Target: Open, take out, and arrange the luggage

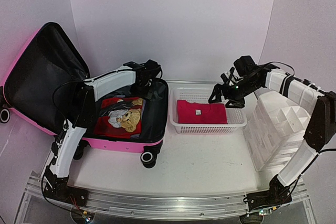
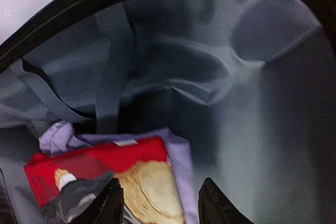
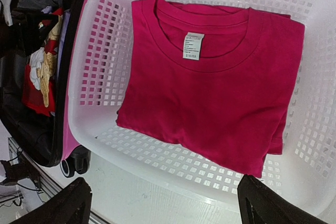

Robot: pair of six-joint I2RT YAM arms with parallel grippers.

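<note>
The luggage [image 1: 118, 144] lies open at the left of the table, lid propped toward the left wall. Inside, 1 red teddy-print garment [image 2: 102, 158] is stacked on 1 lavender garment [image 2: 179, 153]. The left gripper [image 2: 160, 187], jaws partly apart and empty, is poised over the red garment; pinching this top layer alone is advised. The right gripper [image 3: 164, 184], jaws wide and empty, hovers above the magenta T-shirt [image 3: 210, 93] in the white mesh basket [image 1: 210, 128] beside the case.
</note>
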